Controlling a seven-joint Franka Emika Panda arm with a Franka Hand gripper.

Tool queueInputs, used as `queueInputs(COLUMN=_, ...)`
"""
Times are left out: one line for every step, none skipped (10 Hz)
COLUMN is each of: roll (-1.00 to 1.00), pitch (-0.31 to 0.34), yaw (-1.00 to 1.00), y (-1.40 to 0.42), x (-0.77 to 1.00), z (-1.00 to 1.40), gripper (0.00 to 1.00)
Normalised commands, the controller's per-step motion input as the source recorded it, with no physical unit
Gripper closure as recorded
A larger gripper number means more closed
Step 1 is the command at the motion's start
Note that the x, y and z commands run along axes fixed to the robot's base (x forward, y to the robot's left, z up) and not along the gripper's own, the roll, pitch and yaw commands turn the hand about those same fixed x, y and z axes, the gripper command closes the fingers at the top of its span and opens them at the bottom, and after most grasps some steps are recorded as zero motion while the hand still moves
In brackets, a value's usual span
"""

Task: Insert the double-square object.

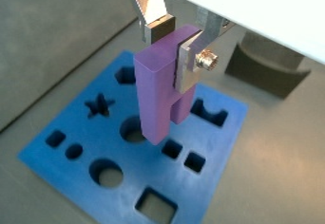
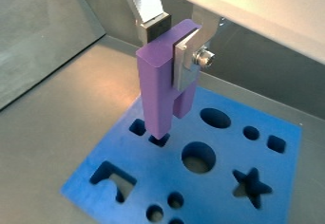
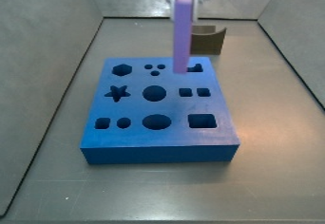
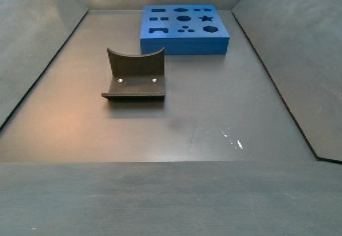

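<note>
Gripping the double-square object (image 1: pixel 165 90) near its top — gripper (image 1: pixel 178 40) jaws clamped over the blue block (image 2: pixel 127 161); looks light, rigid, smooth — may slip.

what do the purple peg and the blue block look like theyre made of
The double-square object, held upright in the gripper over the blue block, looks like smooth moulded plastic: even lavender colour, a soft sheen and crisp edges. The block seems to be matte plastic or dense foam: flat saturated blue, cleanly cut holes and no glare. The finish alone cannot settle which.
</note>
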Motion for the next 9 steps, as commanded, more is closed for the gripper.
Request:
queueInputs(roll=0.00, pitch=0.000, yaw=-0.08, y=-0.21, x=1.00, z=-0.40, gripper=1.00)
queueInputs(roll=0.10, pitch=-0.030, yaw=-0.07, y=-0.14, x=1.00, z=-0.62, gripper=1.00)
queueInputs(roll=0.23, pitch=-0.067, yaw=-0.23, y=-0.10, x=0.97, z=-0.57, gripper=1.00)
queueInputs(roll=0.31, pitch=-0.069, yaw=-0.87, y=0.00, x=0.23, z=-0.32, gripper=1.00)
queueInputs(roll=0.25, pitch=-0.074, yaw=-0.97, y=0.00, x=0.09, z=-0.23, gripper=1.00)
queueInputs(roll=0.19, pitch=-0.070, yaw=-1.00, y=0.00, x=0.03, z=-0.12, gripper=1.00)
queueInputs(roll=0.14, pitch=-0.056, yaw=-1.00, y=0.00, x=0.00, z=-0.01, gripper=1.00)
queueInputs(roll=0.13, pitch=-0.037, yaw=-1.00, y=0.00, x=0.00, z=0.00, gripper=1.00)
queueInputs(roll=0.12, pitch=-0.017, yaw=-1.00, y=0.00, x=0.00, z=0.00, gripper=1.00)
